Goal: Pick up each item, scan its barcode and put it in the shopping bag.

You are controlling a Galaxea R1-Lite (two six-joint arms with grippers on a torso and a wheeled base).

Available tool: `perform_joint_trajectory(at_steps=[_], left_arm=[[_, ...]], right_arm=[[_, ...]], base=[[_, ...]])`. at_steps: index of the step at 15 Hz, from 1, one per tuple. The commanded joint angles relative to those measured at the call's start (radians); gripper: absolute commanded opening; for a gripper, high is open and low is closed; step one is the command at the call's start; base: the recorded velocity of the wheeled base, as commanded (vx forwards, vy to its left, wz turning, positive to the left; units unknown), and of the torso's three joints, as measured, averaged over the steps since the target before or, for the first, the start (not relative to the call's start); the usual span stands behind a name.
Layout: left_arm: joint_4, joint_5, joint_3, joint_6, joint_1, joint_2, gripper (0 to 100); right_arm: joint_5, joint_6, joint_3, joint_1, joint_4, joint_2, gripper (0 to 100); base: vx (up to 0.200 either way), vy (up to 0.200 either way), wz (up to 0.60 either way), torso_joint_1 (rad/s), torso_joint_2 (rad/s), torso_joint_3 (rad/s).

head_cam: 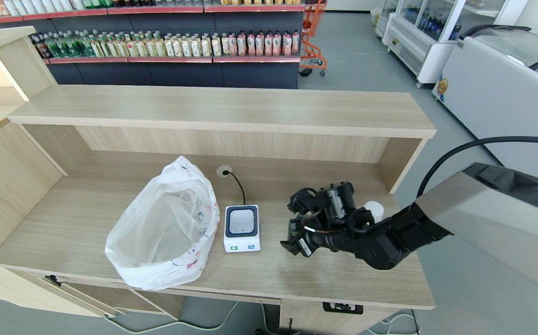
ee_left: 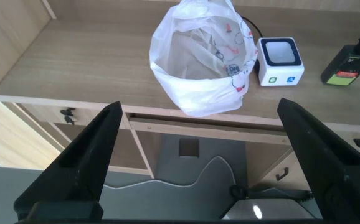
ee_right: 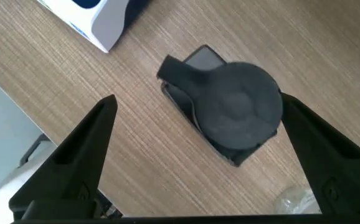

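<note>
Right gripper [ee_right: 197, 102] sits low over the light wooden counter [head_cam: 87, 209], at 3 o'clock of the white box scanner with dark blue top [head_cam: 242, 228]. Its jaws are spread wide and nothing is clamped. A dark grey round item on a flat rectangular backing [ee_right: 230, 106] lies flat on the counter right under it, between the two fingers [ee_right: 80, 155]. Cannot tell if either finger touches it.

White plastic shopping bag [head_cam: 164, 232] stands at 9 o'clock of the scanner, just beside it, mouth open upward. A black cable [head_cam: 238, 184] runs from the scanner toward 12 o'clock into a round hole in the counter. A white round cap [head_cam: 375, 209] shows at 2 o'clock of the right gripper, mostly hidden by the arm.

Left gripper [ee_left: 200, 106] hangs off the counter's front edge, at 6 o'clock of the bag. Its jaws are wide apart and it holds nothing.
</note>
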Motion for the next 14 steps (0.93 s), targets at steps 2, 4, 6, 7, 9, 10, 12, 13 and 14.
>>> perform_joint_trajectory(at_steps=[2,4,6,7,9,10,12,13,14], left_arm=[[0.0,0.0,0.0,0.0,0.0,0.001,100],[0.0,0.0,0.0,0.0,0.0,0.001,100],[0.0,0.0,0.0,0.0,0.0,0.001,100],[0.0,0.0,0.0,0.0,0.0,0.001,100],[0.0,0.0,0.0,0.0,0.0,0.001,100],[0.0,0.0,0.0,0.0,0.0,0.001,100],[0.0,0.0,0.0,0.0,0.0,0.001,100],[0.0,0.0,0.0,0.0,0.0,0.001,100],[0.0,0.0,0.0,0.0,0.0,0.001,100]], right_arm=[[0.025,-0.01,-0.064,-0.003,-0.005,0.06,100],[0.028,-0.013,-0.09,-0.003,-0.003,0.079,100],[0.028,-0.013,-0.114,-0.003,-0.005,0.103,100],[0.028,-0.013,-0.133,-0.003,-0.005,0.114,100],[0.028,-0.012,-0.165,-0.004,0.001,0.135,100],[0.03,-0.012,-0.166,-0.004,0.0,0.142,100],[0.028,-0.012,-0.163,-0.001,-0.005,0.145,0],[0.027,-0.012,-0.162,0.0,-0.005,0.143,0],[0.027,-0.012,-0.157,-0.001,-0.005,0.137,0]], base=[[0.0,0.0,0.0,0.0,0.0,0.0],[0.0,0.0,0.0,0.0,0.0,0.0],[0.0,0.0,0.0,0.0,0.0,0.0],[0.0,0.0,0.0,0.0,0.0,0.0],[0.0,0.0,0.0,0.0,0.0,0.0],[0.0,0.0,0.0,0.0,0.0,0.0],[0.0,0.0,0.0,0.0,0.0,0.0],[0.0,0.0,0.0,0.0,0.0,0.0],[0.0,0.0,0.0,0.0,0.0,0.0]])
